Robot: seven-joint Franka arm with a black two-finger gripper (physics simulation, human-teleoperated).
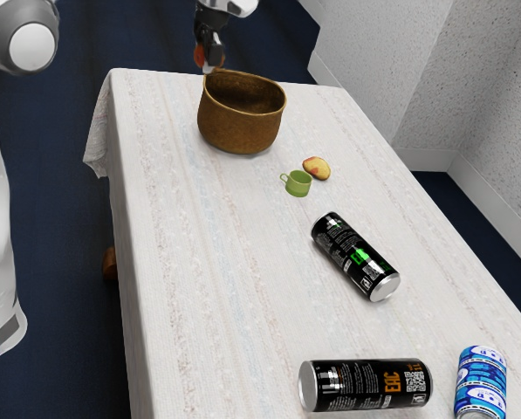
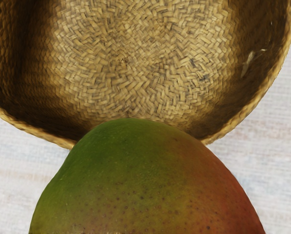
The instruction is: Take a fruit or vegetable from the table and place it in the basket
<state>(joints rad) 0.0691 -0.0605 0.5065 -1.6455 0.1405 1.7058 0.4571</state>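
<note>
High by the basket's rim, at the exterior view's top, is my gripper (image 1: 209, 58), shut on a mango (image 1: 199, 56) whose reddish side shows next to the dark fingers. Below it stands the brown woven basket (image 1: 239, 127), upright on the table. In the wrist view the green and red mango (image 2: 147, 180) is large under my hand and overlaps the near rim of the basket (image 2: 145, 58), whose woven floor shows behind it. A small yellow-red fruit (image 1: 316, 168) lies on the table beside the basket.
A green cup (image 1: 298, 183) stands by the small fruit. Farther along the white-clothed table (image 1: 216, 288) lie a black can (image 1: 356, 257), another black can (image 1: 365, 385) and a blue-white can (image 1: 482, 382). Walls rise beyond the table at the exterior view's right.
</note>
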